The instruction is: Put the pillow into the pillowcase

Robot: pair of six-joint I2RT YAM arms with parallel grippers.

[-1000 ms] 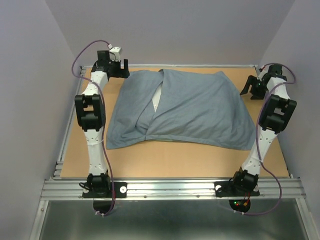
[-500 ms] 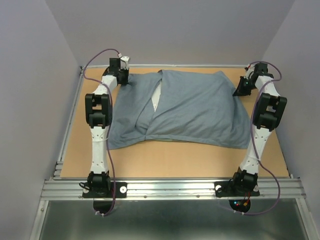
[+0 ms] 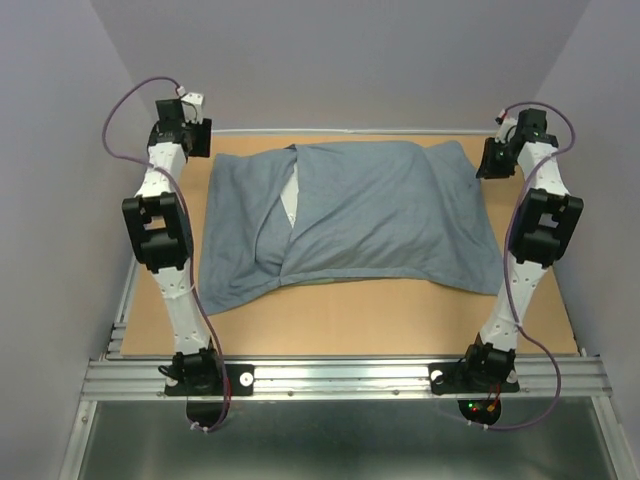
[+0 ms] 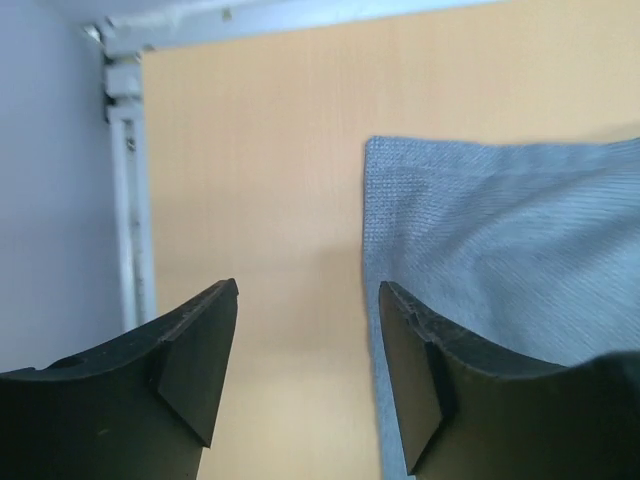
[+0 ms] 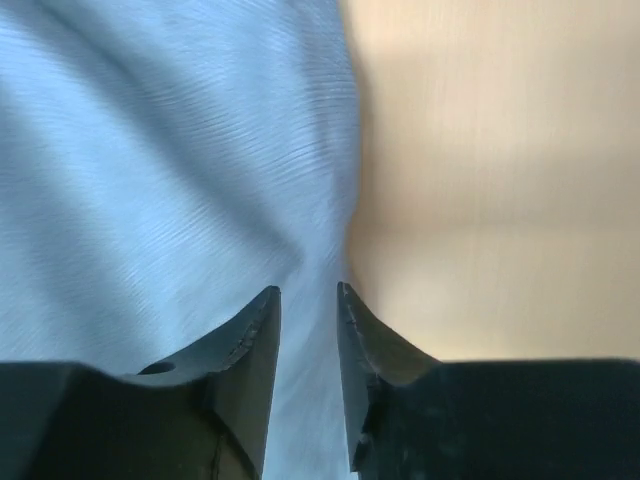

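Note:
The grey-blue pillowcase (image 3: 380, 210) lies flat on the wooden table (image 3: 350, 320) with the pillow inside it. Only a narrow white strip of the pillow (image 3: 290, 200) shows through a slit left of the middle. My left gripper (image 3: 192, 148) is at the far left corner, open and empty (image 4: 308, 300), with bare table between its jaws and the pillowcase's corner (image 4: 500, 250) just to its right. My right gripper (image 3: 490, 165) hovers at the pillowcase's far right corner. Its jaws (image 5: 308, 292) stand a narrow gap apart over the cloth's edge (image 5: 170, 170), which shows through the gap.
Lavender walls close in the table on the left, back and right. A metal rail (image 4: 130, 200) runs along the table's left edge, and an aluminium frame (image 3: 340, 378) carries both arm bases at the front. Bare wood shows in front of the pillowcase.
The pillowcase has shifted left and lies squarer. My left gripper has swung outward to the left, off the cloth. My right gripper has moved slightly toward the back.

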